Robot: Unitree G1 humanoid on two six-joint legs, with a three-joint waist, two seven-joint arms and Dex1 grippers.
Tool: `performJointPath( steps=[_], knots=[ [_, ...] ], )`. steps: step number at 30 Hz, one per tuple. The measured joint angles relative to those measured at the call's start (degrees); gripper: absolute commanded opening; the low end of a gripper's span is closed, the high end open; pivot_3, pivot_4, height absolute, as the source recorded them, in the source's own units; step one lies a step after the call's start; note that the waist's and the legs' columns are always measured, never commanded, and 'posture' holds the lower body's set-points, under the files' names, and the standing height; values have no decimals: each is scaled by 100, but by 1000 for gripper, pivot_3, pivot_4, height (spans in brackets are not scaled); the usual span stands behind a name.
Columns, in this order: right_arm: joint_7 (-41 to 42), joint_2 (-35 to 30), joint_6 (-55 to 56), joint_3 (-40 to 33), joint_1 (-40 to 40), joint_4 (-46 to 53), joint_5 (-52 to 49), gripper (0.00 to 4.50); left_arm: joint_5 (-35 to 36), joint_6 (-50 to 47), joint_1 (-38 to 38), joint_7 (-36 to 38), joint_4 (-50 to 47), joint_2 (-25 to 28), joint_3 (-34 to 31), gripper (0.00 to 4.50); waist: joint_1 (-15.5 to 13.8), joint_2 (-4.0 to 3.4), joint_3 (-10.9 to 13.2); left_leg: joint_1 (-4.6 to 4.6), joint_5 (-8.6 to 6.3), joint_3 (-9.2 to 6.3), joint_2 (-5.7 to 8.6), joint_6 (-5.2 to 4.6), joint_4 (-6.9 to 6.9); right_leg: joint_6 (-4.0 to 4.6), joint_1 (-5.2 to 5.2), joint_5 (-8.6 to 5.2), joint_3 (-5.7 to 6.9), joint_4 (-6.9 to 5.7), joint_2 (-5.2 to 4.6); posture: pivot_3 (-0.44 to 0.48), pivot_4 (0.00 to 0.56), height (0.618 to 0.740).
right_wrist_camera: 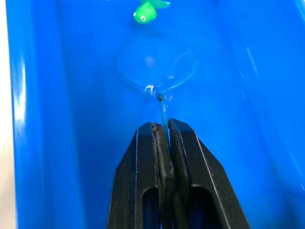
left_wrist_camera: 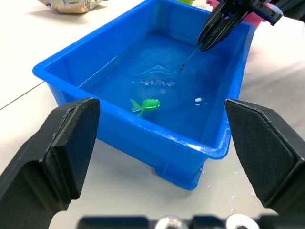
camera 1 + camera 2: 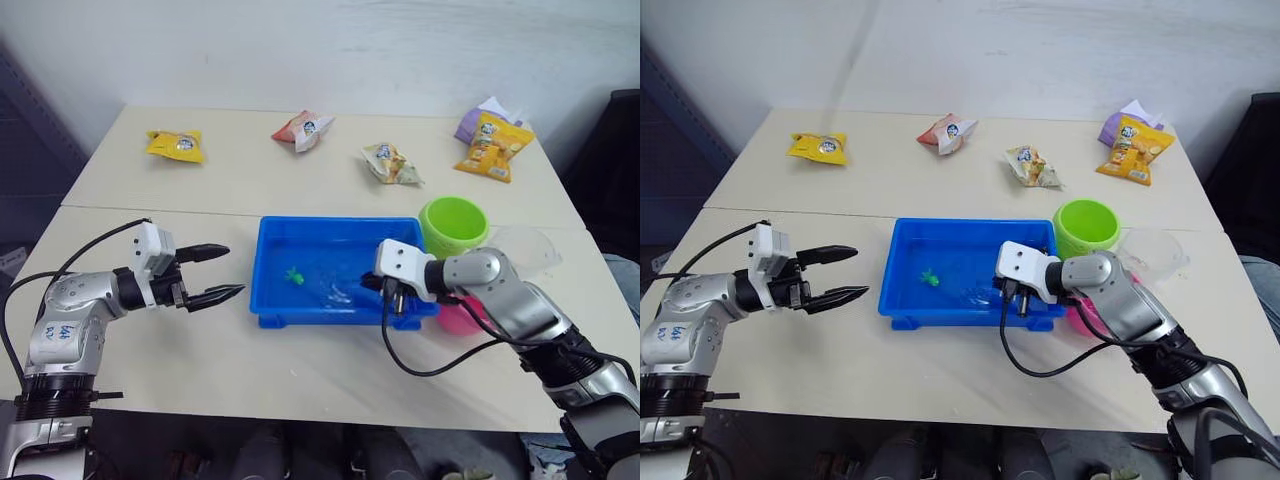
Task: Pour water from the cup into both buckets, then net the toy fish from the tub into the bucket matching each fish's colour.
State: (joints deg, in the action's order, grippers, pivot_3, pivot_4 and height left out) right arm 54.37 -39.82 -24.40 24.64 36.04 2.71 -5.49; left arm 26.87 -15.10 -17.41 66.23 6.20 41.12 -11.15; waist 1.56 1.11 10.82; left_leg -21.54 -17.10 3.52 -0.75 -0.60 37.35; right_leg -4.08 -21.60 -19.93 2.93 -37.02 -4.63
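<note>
While the robot's left arm rests at the left of a pale table (image 3: 300, 360), its left gripper (image 3: 215, 272) hovers over bare tabletop with its two black fingers spread wide and holding nothing. A strip of open table lies between those fingertips and the near left wall of the tub (image 3: 268, 262), so the gripper is near the tub but apart from it.

At the middle of the table sits the tub, a shallow bright blue tray holding water. One green toy fish (image 3: 294, 275) lies in the left half of the tub, away from the walls. To its right, the net (image 1: 157, 71) lies under the water near the tub's middle, its round hoop just beside the fish but not around it.

Over the right end of the tub hangs the right gripper (image 1: 162, 131), its fingers clamped together on the net's thin handle, pointing down into the water.

Right of the tub, the lime green bucket (image 3: 453, 226) stands upright at the far right corner, close against the rim. The pink bucket (image 3: 462, 318) sits by the near right corner, mostly hidden behind the right arm. The clear cup (image 3: 528, 250) stands just right of the green bucket.

Along the far side of the table lie several snack packets (image 3: 176, 145), well apart from the tub, with open room between.
</note>
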Motion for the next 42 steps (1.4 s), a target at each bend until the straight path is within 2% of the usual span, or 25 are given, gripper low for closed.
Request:
performJointPath(
  steps=[5,11,15,18,24,30,38,42],
  knots=[
    [-67,619,-584,-167,89,-1,-202,0,3,-71,10,-3,-156,0,19,4477,20,0,0,0,0,0,0,1,-1,0,-2,0,0,-5,1,0,150,738],
    [-102,713,-1010,-804,-15,340,-646,0,4,-157,18,-21,-230,-4,47,4477,6,0,0,0,0,-1,0,2,-7,0,-2,0,1,0,1,0,150,738],
    [72,555,-1077,-1260,-475,799,-1056,0,11,-138,12,-13,-312,-73,62,4477,-14,0,0,-3,-1,-2,1,1,-11,0,0,0,3,2,0,0,150,738],
    [274,185,-1054,-1681,-940,1202,-1375,0,23,-126,-13,9,-322,-156,110,4477,-11,0,0,-4,-3,-1,2,-3,-10,-1,1,1,3,7,-1,0,150,738],
    [335,-303,-943,-2498,-1661,1757,-1678,0,33,-135,-490,5,-306,-446,350,4477,-16,1,-1,-2,-3,-2,2,-2,-10,-2,2,1,3,10,2,0,150,738],
    [82,-455,-820,-3219,-2275,1903,-1761,0,12,-138,-973,8,-251,-759,758,4477,7,1,-1,3,-1,5,1,1,-11,-2,3,1,-3,7,8,0,150,738],
    [-45,-649,-800,-4507,-2517,2074,-2405,0,4,-171,-1357,40,-62,-1079,999,4477,-47,2,-1,2,-1,2,1,0,-8,-3,8,2,-2,11,8,0,150,738],
    [23,-901,-69,-4912,-2580,1611,-2172,0,5,-194,-1391,40,46,-1143,1002,4477,-36,2,-1,3,-1,6,2,0,-5,-3,8,2,-4,8,9,0,150,738]
  ],
)
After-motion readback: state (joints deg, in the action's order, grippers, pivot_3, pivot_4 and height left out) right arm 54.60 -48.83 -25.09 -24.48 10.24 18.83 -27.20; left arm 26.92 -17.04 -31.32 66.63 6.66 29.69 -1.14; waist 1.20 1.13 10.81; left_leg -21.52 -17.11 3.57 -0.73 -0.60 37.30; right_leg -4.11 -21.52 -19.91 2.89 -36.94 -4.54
